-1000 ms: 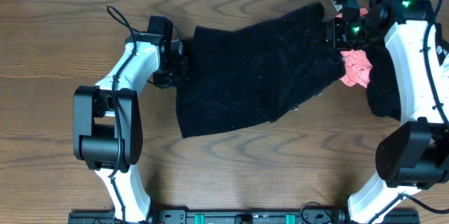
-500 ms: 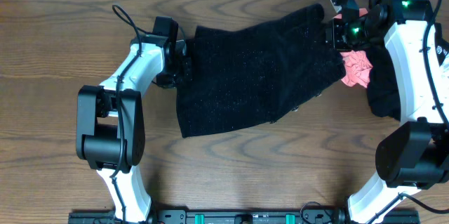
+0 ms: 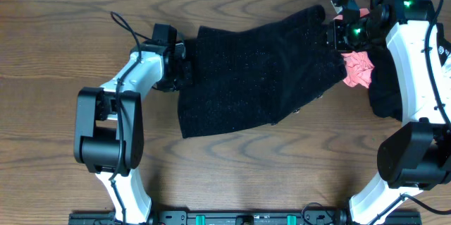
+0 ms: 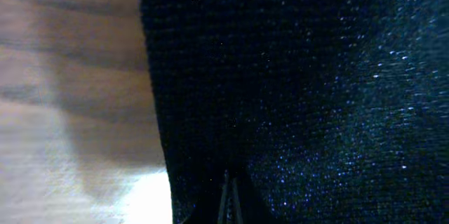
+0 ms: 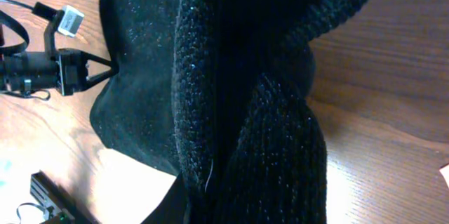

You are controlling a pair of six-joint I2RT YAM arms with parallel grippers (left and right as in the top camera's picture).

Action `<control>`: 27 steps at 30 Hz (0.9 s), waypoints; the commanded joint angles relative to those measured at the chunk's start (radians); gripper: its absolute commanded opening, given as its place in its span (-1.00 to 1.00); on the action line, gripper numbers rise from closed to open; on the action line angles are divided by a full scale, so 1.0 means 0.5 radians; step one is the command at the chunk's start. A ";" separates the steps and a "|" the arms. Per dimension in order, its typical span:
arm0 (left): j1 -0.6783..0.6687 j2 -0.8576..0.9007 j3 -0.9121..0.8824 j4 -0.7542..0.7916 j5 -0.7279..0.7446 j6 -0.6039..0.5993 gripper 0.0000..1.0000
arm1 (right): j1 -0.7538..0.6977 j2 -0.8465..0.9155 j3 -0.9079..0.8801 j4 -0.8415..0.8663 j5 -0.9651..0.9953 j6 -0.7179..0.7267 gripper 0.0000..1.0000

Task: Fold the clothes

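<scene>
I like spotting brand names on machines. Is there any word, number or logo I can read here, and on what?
No readable text anywhere.
The white tag on a cable: too small and blurred to read.
The black garment: no label showing.

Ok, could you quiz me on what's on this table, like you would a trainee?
1. True or false: the left gripper and right gripper sit at the same edge of the black garment.
2. The small crumpled cloth near the right gripper is: A pink, B green, C yellow.
3. Fill in: the table top looks like ___.
Key: 1 false, they are at opposite ends; 2 A; 3 wood.
</scene>
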 commanded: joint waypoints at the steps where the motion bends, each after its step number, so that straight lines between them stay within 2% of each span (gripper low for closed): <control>1: -0.012 0.041 -0.121 0.077 0.248 -0.010 -0.88 | -0.007 -0.082 0.068 -0.003 -0.114 -0.038 -0.97; 13: -0.012 0.041 -0.205 0.087 0.797 -0.014 -0.88 | 0.036 -0.082 0.068 -0.014 -0.146 -0.045 -0.97; 21: -0.012 0.041 -0.205 0.088 0.858 -0.014 -0.88 | 0.115 -0.082 0.068 0.020 -0.260 -0.045 -0.97; 27: -0.012 0.041 -0.205 0.091 0.859 -0.014 -0.88 | 0.412 -0.082 0.068 0.137 -0.269 -0.044 -0.97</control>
